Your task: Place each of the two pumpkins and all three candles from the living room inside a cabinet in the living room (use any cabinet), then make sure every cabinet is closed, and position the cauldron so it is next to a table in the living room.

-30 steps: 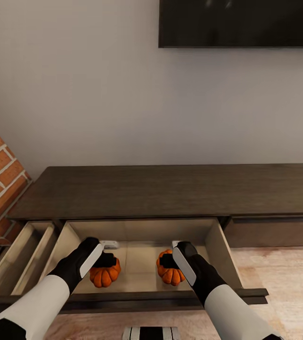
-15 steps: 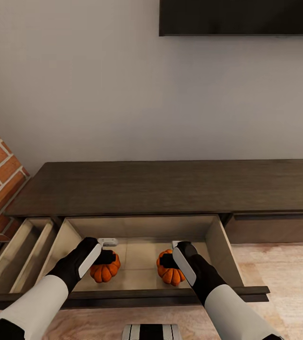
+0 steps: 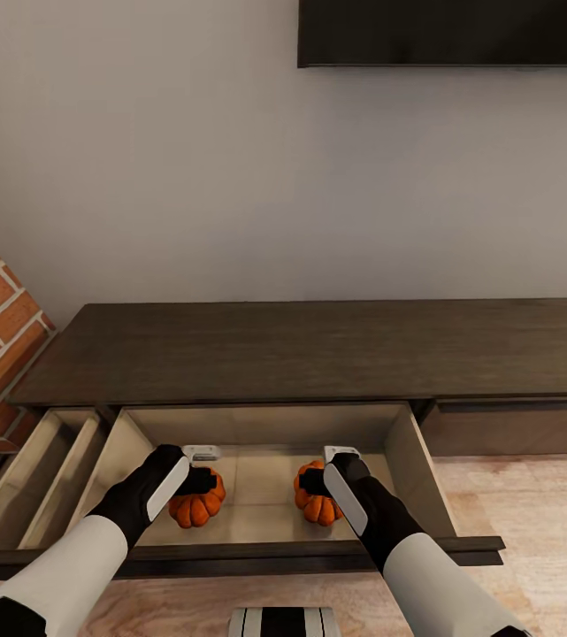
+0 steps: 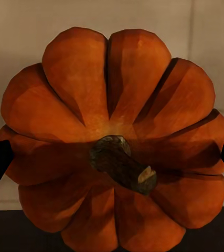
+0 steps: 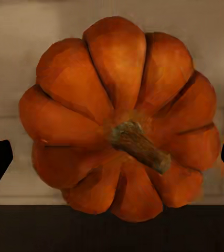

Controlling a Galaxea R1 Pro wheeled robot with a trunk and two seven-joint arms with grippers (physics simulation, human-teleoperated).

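Inside the cabinet (image 3: pixel 256 354) drawer, a pumpkin (image 3: pixel 196 506) (image 3: pixel 317 504) between each tool's (image 3: pixel 202 482) (image 3: pixel 311 483) parted fingers.

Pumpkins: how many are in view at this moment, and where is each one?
2. Both sit inside the open drawer of the cabinet: the left pumpkin below the left gripper, the right pumpkin below the right gripper. None seems hidden.

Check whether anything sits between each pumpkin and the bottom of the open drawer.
Nothing visible does. The left pumpkin and the right pumpkin are both inside the open drawer of the cabinet, with bare pale drawer bottom around them. The left gripper and right gripper straddle them from above.
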